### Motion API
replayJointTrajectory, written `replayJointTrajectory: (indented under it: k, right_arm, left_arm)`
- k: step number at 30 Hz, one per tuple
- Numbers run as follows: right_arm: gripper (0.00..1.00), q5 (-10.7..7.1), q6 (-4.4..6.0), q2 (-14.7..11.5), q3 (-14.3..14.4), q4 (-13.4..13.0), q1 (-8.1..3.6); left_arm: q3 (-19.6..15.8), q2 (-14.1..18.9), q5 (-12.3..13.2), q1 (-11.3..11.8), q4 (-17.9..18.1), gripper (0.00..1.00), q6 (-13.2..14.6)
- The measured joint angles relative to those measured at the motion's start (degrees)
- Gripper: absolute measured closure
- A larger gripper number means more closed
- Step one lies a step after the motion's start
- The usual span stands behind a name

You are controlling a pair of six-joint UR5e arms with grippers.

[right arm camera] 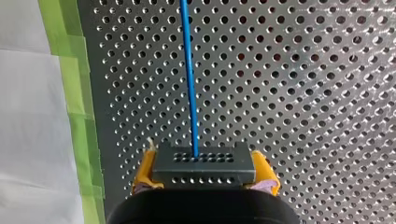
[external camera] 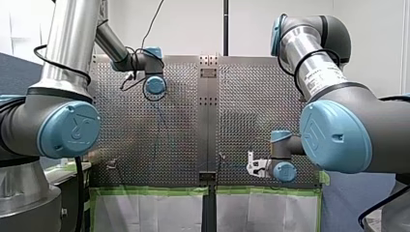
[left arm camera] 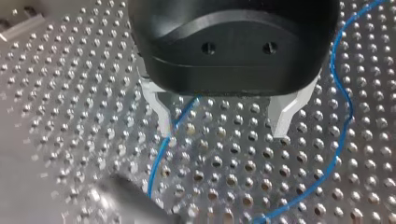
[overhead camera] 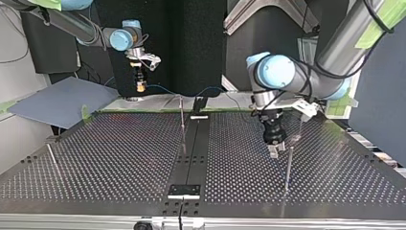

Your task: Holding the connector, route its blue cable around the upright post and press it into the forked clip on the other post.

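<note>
In the right wrist view my right gripper [right arm camera: 204, 164] is shut on a dark grey connector [right arm camera: 204, 169], gripped between its yellow pads [right arm camera: 144, 169]. The blue cable [right arm camera: 189, 79] runs straight ahead from the connector over the perforated plate. In the top view my right gripper [overhead camera: 139, 84] hangs at the upper left. My left gripper [left arm camera: 224, 125] is open just above the plate. The blue cable [left arm camera: 161, 156] passes right next to one pale finger [left arm camera: 161, 112], inside the gap. In the top view my left gripper [overhead camera: 276, 149] stands beside a thin upright post [overhead camera: 288, 165].
A second thin post [overhead camera: 182, 122] stands near the table's middle seam, and a leaning one [overhead camera: 51, 157] at the top view's left. Green tape [right arm camera: 77, 93] lines the plate's edge. A blue-grey sheet [overhead camera: 62, 100] lies beyond the table at the top view's far left.
</note>
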Motion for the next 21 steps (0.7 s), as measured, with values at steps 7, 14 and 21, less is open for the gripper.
replayJointTrajectory:
  k: [7,14,21]
  right_arm:
    - [1.00,-0.36,0.00,0.0,0.0,-0.1,-0.04]
    - [1.00,-0.41,-0.02,0.0,0.0,0.2,-0.01]
    - [1.00,-0.41,-0.13,0.0,0.0,0.4,0.04]
  left_arm:
    - [0.3,0.0,2.4,2.9,0.0,0.00,-0.5]
    - [0.4,0.0,3.3,2.8,-0.7,0.00,-0.4]
    - [-0.2,0.0,1.8,2.0,-1.7,0.00,-0.6]
